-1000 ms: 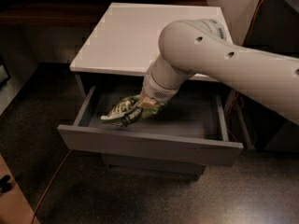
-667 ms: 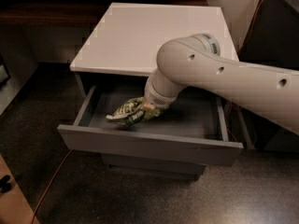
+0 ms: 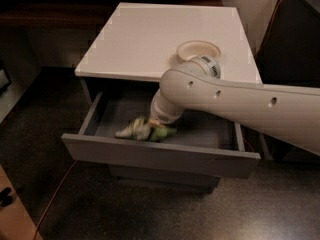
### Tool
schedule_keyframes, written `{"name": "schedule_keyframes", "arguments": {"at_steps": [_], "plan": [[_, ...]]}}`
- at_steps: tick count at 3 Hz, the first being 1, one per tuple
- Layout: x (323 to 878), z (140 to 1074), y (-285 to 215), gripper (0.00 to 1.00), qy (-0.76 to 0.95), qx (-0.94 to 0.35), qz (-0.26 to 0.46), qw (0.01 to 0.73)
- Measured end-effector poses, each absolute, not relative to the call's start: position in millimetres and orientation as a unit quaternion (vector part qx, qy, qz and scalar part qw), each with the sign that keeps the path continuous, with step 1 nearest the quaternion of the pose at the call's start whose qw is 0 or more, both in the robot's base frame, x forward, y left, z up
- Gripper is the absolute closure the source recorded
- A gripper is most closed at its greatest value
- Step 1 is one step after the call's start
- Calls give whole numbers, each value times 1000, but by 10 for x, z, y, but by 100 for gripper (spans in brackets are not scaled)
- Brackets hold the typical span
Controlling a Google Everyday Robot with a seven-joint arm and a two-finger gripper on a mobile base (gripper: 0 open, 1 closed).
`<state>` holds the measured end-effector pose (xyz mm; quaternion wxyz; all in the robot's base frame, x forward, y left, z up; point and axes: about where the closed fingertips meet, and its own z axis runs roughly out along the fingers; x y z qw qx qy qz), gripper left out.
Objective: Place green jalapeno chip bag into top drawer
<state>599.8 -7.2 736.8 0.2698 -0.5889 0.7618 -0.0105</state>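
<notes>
The top drawer point(image 3: 160, 157) stands pulled open across the lower middle of the frame, with the green jalapeno chip bag point(image 3: 136, 130) lying inside it, left of centre. The gripper point(image 3: 156, 125) is down in the drawer at the bag's right end, its grasp impossible to tell. The beige bowl point(image 3: 197, 49) sits on the white cabinet top point(image 3: 145, 39), upper right.

Claw point(image 3: 154, 124) beside chip bag point(image 3: 136, 131) in top drawer point(image 3: 160, 157)
</notes>
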Motion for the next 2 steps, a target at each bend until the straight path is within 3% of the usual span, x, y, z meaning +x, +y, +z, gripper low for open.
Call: {"name": "schedule_keyframes", "arguments": {"at_steps": [1, 2], "plan": [[6077, 7180, 7, 5, 769, -583, -2, 262], [6074, 7172, 11, 0, 769, -583, -1, 262]]}}
